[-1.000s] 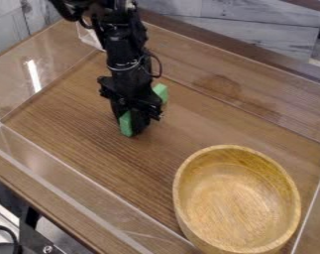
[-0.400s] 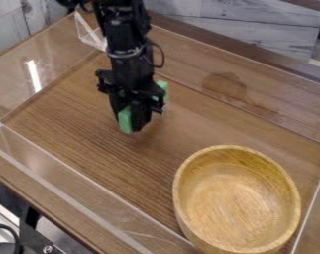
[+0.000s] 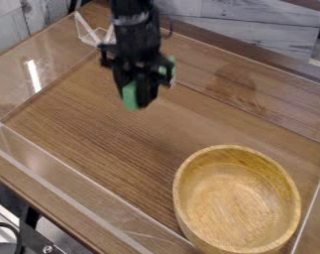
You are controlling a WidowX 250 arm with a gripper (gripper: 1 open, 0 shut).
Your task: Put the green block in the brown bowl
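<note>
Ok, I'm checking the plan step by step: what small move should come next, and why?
Probably carry it toward the brown bowl: the gripper is shut on the green block, clear of the table, and the bowl sits empty off to the lower right.

The surface beneath me was a wooden table (image 3: 96, 124) of mid-brown tone with fine grain running lengthwise, bordered by clear, glossy panels along its left and near edges that caught bright reflections. Directly on it rested the brown bowl (image 3: 237, 203), a large, round, light wooden vessel with a thick rim and visible grain, standing upright toward the near right corner. A faint darker patch of reflection showed toward the far right, well apart from the bowl.
</note>
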